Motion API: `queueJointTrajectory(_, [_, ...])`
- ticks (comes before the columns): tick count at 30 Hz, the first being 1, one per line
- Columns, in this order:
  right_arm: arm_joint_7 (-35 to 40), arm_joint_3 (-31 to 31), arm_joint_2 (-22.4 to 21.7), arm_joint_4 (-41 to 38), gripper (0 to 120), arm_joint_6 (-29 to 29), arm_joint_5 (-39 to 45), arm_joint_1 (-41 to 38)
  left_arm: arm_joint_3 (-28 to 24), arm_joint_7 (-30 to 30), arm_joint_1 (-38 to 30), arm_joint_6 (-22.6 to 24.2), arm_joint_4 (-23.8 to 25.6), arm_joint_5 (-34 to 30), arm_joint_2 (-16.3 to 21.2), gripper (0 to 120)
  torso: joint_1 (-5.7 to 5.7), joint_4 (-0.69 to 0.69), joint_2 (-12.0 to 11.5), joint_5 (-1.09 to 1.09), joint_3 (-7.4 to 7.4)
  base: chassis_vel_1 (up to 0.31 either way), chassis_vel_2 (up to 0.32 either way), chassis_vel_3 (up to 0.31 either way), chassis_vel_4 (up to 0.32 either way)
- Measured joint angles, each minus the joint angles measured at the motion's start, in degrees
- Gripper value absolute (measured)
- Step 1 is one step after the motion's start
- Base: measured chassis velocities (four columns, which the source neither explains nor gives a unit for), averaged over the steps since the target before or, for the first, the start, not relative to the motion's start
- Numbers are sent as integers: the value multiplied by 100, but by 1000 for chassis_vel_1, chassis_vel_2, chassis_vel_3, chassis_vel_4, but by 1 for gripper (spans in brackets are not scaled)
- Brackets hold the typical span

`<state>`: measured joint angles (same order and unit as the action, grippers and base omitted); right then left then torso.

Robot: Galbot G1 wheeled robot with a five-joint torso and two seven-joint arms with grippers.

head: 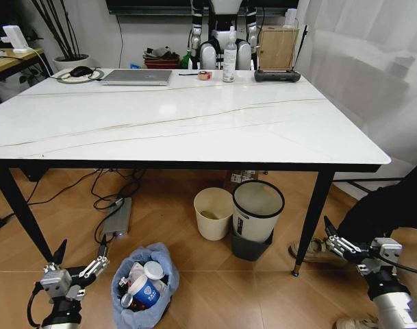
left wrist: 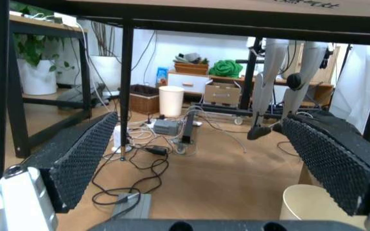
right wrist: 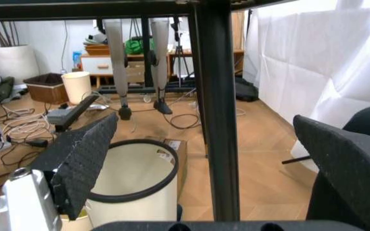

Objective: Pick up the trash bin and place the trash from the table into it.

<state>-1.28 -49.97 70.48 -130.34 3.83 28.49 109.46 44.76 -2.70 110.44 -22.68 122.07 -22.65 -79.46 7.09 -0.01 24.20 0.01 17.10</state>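
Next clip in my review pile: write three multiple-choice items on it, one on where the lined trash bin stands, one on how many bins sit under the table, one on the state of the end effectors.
1. Where is the trash bin?
A. on the table
B. on the floor beside the left end effector
C. held by the right end effector

2. How many other bins stand under the table?
A. none
B. two
C. five

3. How are the two end effectors?
A. both open, holding nothing
B. both shut
C. left shut on a cup

Key: 1 B, it stands on the wood floor next to the left end effector. 2 B, the cream bin and the grey bin. 3 A, the left and the right end effector show spread fingers.
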Motion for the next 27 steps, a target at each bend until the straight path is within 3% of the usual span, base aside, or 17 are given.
queueJointTrajectory(27, [0, 0, 0, 0, 100, 0, 0, 0, -12, 0, -26, 44, -75, -23, 6, 100, 0, 0, 1, -1, 1, 0, 0, 0, 0])
